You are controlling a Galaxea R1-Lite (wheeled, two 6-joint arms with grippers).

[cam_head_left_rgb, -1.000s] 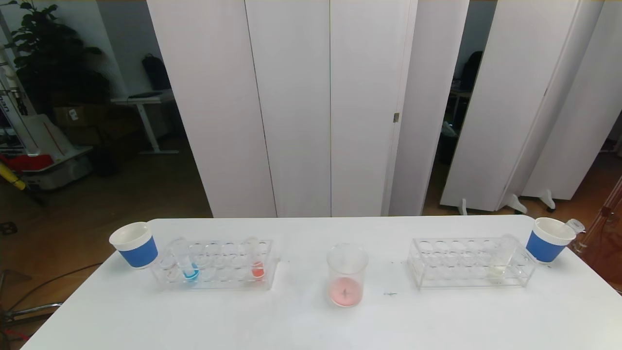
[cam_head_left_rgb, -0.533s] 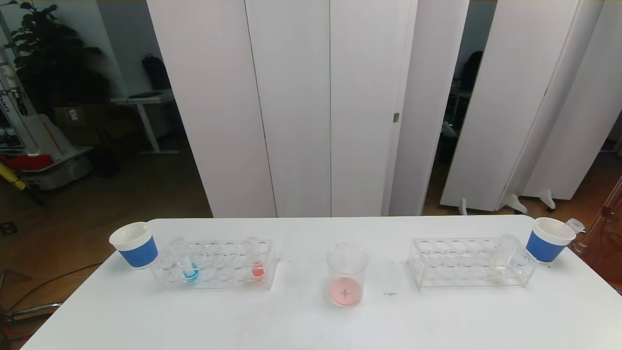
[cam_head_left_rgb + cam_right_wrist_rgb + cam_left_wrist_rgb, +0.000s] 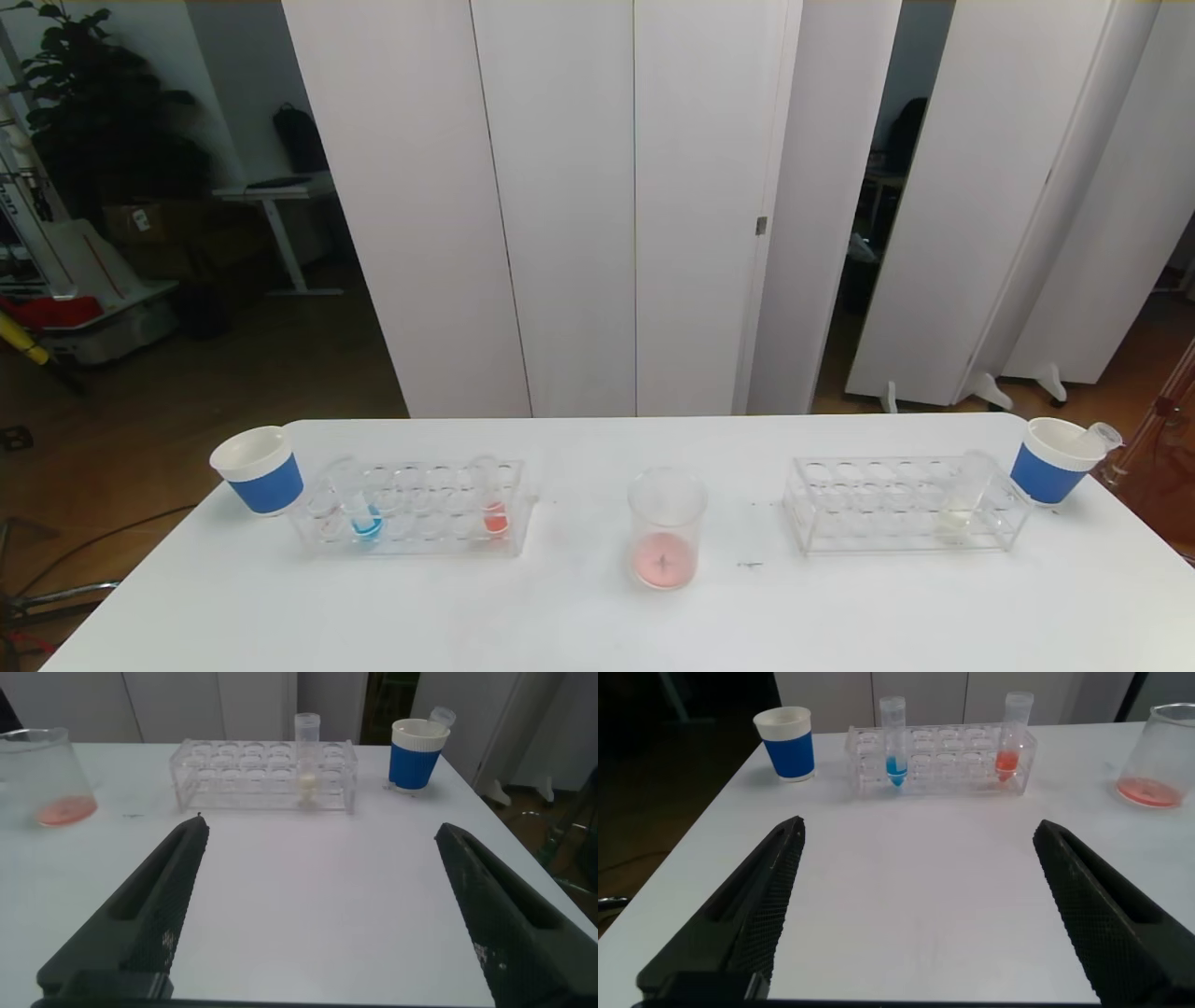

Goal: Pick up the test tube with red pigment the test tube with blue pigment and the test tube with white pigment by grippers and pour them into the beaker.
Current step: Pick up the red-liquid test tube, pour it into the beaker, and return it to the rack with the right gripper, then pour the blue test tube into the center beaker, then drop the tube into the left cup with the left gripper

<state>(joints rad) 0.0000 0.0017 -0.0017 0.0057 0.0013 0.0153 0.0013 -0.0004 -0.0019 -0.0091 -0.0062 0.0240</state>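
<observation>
The beaker (image 3: 665,527) stands mid-table with a thin pink-red layer at its bottom. Left of it, a clear rack (image 3: 411,509) holds the test tube with blue pigment (image 3: 359,509) and the test tube with red pigment (image 3: 492,499), both upright. The test tube with white pigment (image 3: 966,495) stands in the right rack (image 3: 901,504). Neither gripper shows in the head view. My left gripper (image 3: 917,826) hangs open over bare table, well short of the blue tube (image 3: 895,737) and red tube (image 3: 1013,737). My right gripper (image 3: 320,826) is open too, short of the white tube (image 3: 306,751).
A blue paper cup (image 3: 260,469) sits at the far left by the left rack. Another blue cup (image 3: 1055,460) at the far right holds an empty tube (image 3: 1102,434) leaning on its rim. White table (image 3: 597,625) stretches between racks and front edge.
</observation>
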